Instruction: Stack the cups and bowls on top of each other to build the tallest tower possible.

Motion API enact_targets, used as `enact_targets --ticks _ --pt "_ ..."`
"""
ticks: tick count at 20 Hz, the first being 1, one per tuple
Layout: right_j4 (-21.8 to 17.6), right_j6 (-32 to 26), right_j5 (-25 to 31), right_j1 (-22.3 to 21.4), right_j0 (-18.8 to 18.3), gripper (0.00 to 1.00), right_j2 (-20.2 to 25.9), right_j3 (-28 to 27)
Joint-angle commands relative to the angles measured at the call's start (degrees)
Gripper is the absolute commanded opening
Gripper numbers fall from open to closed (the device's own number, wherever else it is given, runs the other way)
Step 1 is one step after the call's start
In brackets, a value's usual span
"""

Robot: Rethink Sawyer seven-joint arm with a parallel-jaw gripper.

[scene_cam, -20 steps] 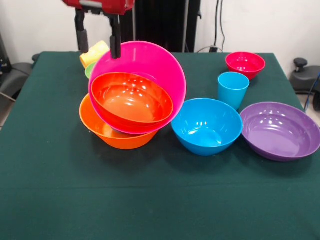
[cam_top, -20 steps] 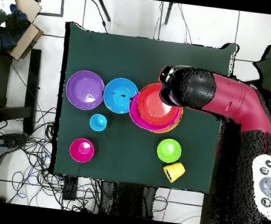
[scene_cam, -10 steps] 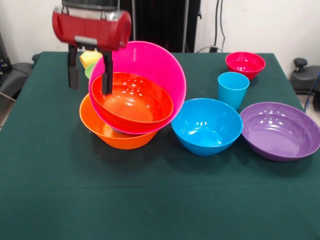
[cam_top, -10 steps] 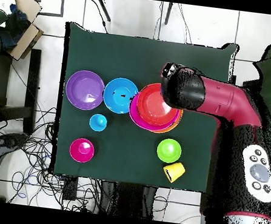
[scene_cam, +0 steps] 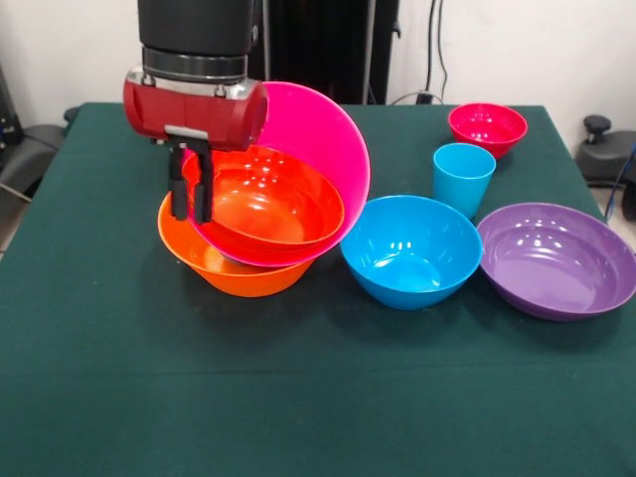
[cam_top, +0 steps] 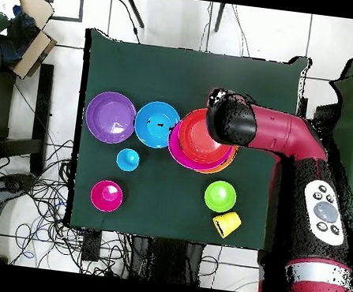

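Green cloth: covers the whole surface (scene_cam: 99, 397), everything sits on it.
Jaws (scene_cam: 190, 194): nearly closed, two dark fingers (scene_cam: 179, 189) with only a thin gap, hanging at the tower's outer edge. Can't tell if they pinch a rim or just hang in front of it.
Tower (scene_cam: 263, 199): right behind and beside the jaws. Large orange bowl (scene_cam: 229, 270) at the bottom, pink bowl (scene_cam: 318, 139) tipped up steeply in it, red-orange bowl (scene_cam: 263, 204) nested inside the pink one.
Blue bowl (scene_cam: 410, 250): just past the tower, on the side away from the jaws, almost touching it.
Purple bowl (scene_cam: 556, 260): further out that same way, next to the blue one.
Light blue cup (scene_cam: 463, 177): upright, behind the blue bowl.
Small magenta bowl (scene_cam: 487, 127): well away from the jaws, at the far corner.
Green bowl (cam_top: 220, 196) and yellow-orange cup (cam_top: 227, 223): only visible from overhead, near each other, cup lying on its side.
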Motion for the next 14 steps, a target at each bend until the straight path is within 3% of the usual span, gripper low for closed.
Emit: enact_targets --ticks 1,11,12,14 --pt "-3.87 -2.23 -0.01 2.30 1.34 0.00 1.16 3.17" --pt "-3.53 -1.87 0.28 0.40 1.37 0.00 0.92 4.11" --pt "-3.46 -1.93 0.27 0.33 1.23 1.00 1.00 4.22" --pt "-3.14 -2.83 1.84 0.35 0.94 1.00 1.30 4.20"
